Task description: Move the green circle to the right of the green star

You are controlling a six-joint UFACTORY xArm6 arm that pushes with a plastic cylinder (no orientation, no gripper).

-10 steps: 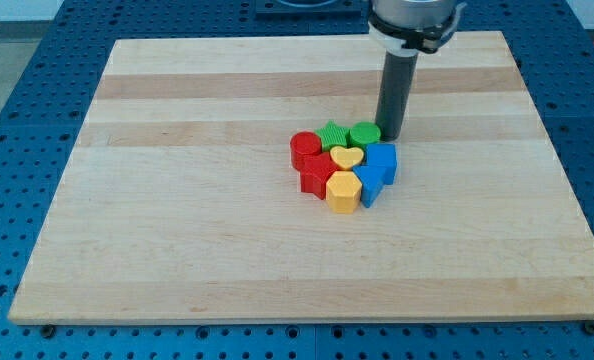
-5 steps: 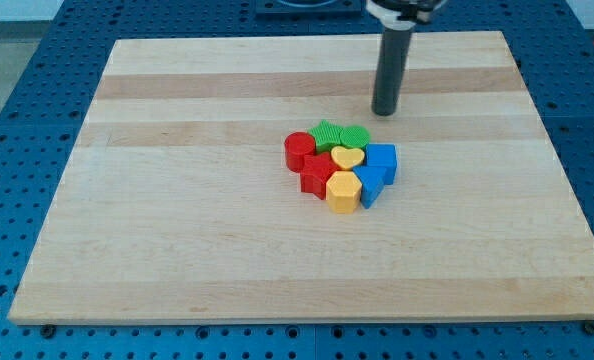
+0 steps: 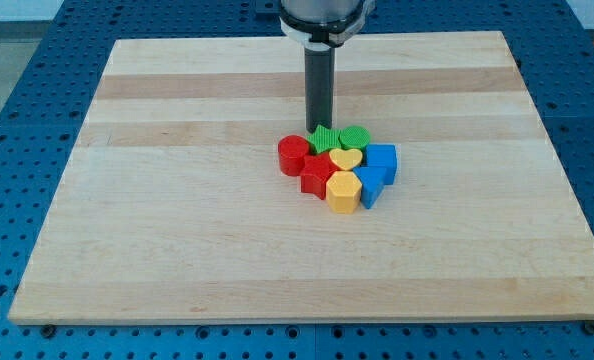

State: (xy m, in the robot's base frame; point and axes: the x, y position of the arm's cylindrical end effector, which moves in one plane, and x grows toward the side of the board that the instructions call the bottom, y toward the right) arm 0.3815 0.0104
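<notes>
green circle (image 3: pixel 355 137) touches green star (image 3: pixel 325 139) on its right, my tip (image 3: pixel 320 125) just above the star, open board (image 3: pixel 177 220) around.

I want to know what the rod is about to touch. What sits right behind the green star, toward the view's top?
My tip stands just behind the green star; whether they touch is unclear. Bare wooden board lies beyond. The green circle sits at the star's right.

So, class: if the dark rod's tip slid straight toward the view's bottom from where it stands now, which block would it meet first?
Probably the green star block: my tip stands just above it in the view, perhaps already touching.
</notes>
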